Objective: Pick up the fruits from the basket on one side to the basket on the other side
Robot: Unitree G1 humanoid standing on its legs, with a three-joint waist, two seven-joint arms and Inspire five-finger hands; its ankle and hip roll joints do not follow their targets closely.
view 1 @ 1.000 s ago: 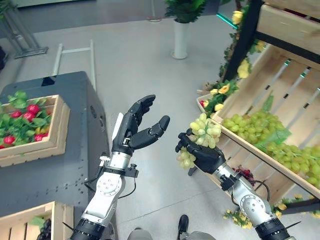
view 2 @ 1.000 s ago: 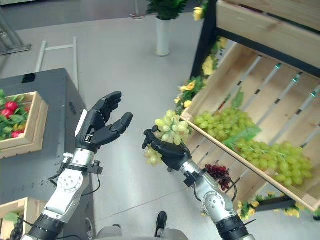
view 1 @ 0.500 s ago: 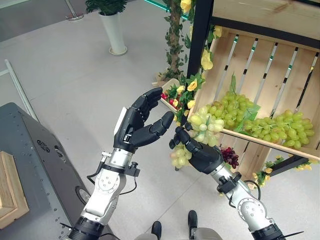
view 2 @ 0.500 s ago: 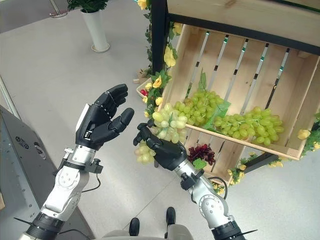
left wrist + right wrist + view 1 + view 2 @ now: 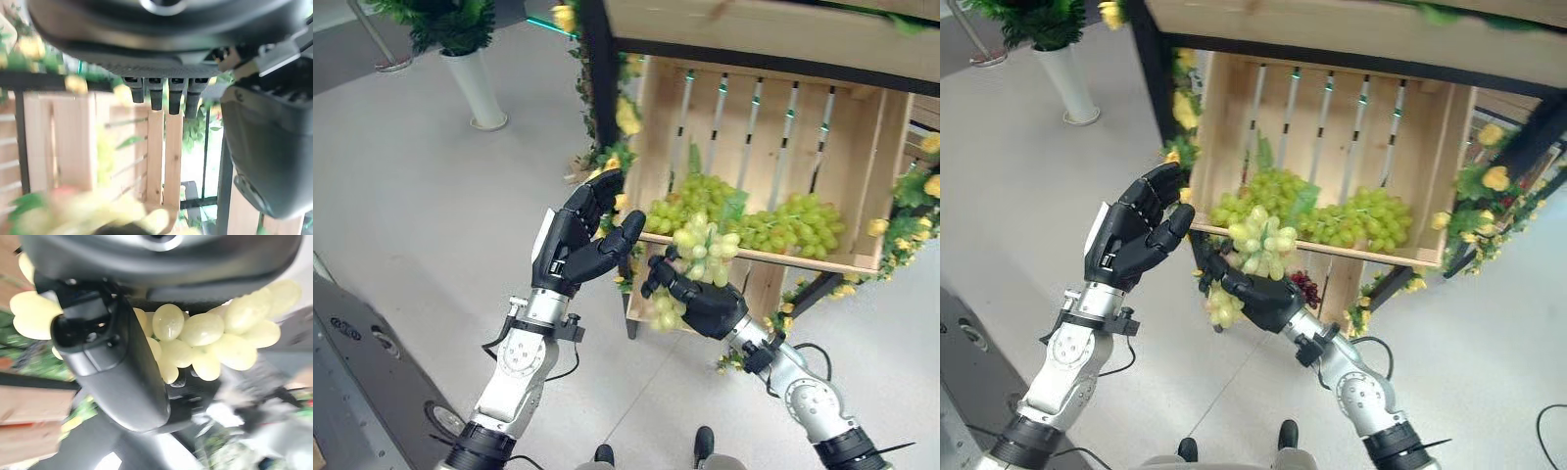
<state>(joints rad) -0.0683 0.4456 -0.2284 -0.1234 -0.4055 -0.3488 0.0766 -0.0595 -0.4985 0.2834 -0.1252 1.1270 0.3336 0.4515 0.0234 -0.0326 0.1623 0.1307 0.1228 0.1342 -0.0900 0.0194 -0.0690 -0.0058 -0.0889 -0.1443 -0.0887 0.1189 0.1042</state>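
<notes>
While curled fingers (image 5: 658, 277) of right hand (image 5: 705, 305) enclose green grapes (image 5: 703, 253), crate (image 5: 867, 176) behind

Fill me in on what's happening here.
The robot's right hand is curled round a bunch of green grapes, holding it in the air just in front of a tilted wooden crate that has more green grapes lying along its lower edge. The left hand is raised beside the bunch, fingers relaxed, holding nothing. The held bunch is not resting in any crate at this moment.
</notes>
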